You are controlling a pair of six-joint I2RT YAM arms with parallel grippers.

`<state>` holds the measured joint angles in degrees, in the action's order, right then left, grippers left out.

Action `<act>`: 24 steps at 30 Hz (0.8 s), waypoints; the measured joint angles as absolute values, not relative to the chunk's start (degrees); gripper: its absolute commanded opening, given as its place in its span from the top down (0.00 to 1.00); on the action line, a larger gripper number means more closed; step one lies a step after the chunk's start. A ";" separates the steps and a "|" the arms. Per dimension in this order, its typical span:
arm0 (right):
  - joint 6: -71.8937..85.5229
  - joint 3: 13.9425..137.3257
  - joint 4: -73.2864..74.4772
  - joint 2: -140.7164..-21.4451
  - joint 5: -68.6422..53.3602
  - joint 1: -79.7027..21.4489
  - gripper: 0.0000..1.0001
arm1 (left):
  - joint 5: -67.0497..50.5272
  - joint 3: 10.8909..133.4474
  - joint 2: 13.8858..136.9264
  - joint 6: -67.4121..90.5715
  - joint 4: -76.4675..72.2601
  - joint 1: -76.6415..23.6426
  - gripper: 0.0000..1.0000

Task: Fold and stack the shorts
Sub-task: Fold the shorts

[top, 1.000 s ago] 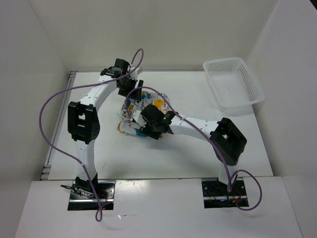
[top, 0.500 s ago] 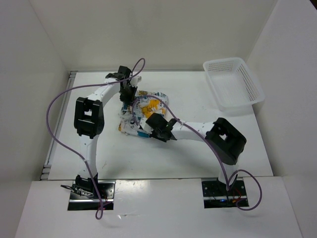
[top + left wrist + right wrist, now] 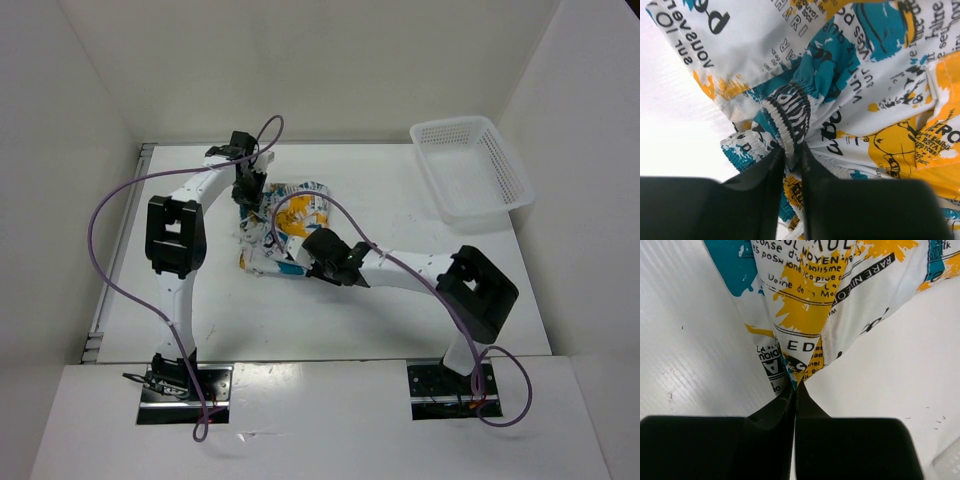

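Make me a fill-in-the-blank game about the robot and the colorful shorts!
1. The left tool and the right tool are both ____ on the shorts.
2. The white basket has ____ inside it.
3. The basket stands at the far ____ corner of the table.

Missing words: shut; nothing; right

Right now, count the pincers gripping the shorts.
2. The left pincer clamps the waistband of the shorts, far side; the right pincer pinches a fold, near side.
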<state>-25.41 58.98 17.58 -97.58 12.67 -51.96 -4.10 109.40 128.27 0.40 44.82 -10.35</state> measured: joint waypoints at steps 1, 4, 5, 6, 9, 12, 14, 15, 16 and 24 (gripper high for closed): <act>-25.47 58.74 17.74 -97.27 12.29 -51.96 0.93 | -4.32 109.36 128.25 0.36 44.82 -10.37 0.62; -25.54 58.81 19.53 -97.10 9.72 -51.96 0.31 | -4.62 108.31 127.63 0.30 44.18 -10.44 0.47; -25.58 58.89 20.62 -96.90 8.67 -51.86 0.21 | -4.69 107.87 127.26 0.21 44.14 -10.44 0.39; -25.52 59.00 21.56 -96.60 7.51 -51.66 0.19 | -4.78 107.48 126.74 0.05 44.05 -10.44 0.36; -25.56 60.62 24.36 -94.45 2.22 -50.48 0.15 | -4.97 107.18 124.62 0.25 44.23 -10.44 0.24; -23.27 64.62 25.28 -90.43 -6.87 -45.87 0.13 | -5.72 107.26 121.56 0.16 44.66 -10.44 0.18; -19.59 67.26 22.57 -86.43 -12.67 -41.17 0.13 | -6.37 107.50 118.98 0.25 45.25 -10.44 0.15; -17.82 68.16 21.23 -85.41 -14.15 -39.46 0.16 | -6.57 107.63 117.97 0.19 45.36 -10.44 0.15; -15.46 69.34 19.14 -84.64 -15.92 -37.23 0.17 | -6.87 107.70 116.75 0.21 45.45 -10.44 0.15; 3.25 77.52 7.42 -101.19 -24.16 -23.64 0.22 | -8.10 100.38 106.98 0.21 46.39 -10.44 0.25</act>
<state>3.25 77.52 7.42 -101.19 -24.16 -23.64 -8.10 100.38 106.98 0.21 46.39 -10.44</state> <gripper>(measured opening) 0.782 0.754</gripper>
